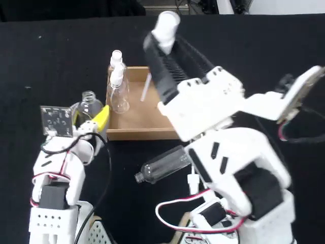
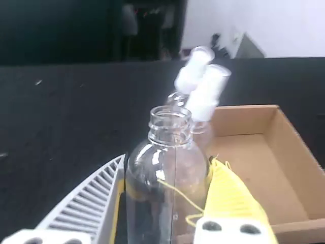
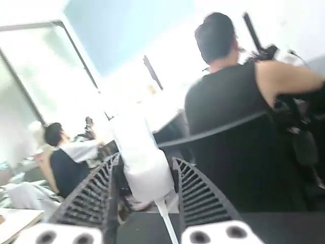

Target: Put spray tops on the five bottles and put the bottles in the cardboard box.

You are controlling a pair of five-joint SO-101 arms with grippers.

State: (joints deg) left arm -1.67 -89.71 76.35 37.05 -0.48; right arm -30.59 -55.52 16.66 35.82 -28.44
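Observation:
My left gripper [image 1: 94, 116] [image 2: 165, 183] is shut on a clear, open-necked bottle [image 1: 89, 103] [image 2: 163, 168], held upright just left of the cardboard box [image 1: 136, 133] [image 2: 289, 152]. Two bottles with white spray tops [image 1: 118, 81] [image 2: 203, 89] stand in the box's left end. My right gripper [image 1: 165, 31] [image 3: 144, 175] is raised above the box's far edge, shut on a white spray top [image 1: 167, 24] [image 3: 142, 162] whose thin tube hangs down. Another uncapped bottle [image 1: 162, 165] lies on its side on the table in front of the box.
The table is covered in black cloth [image 1: 56, 56]. A small white piece [image 1: 193, 179] lies by the right arm's base, partly hidden. The right arm's white body [image 1: 223, 132] overhangs the box's right end. Cables [image 1: 101, 188] trail near the left arm's base.

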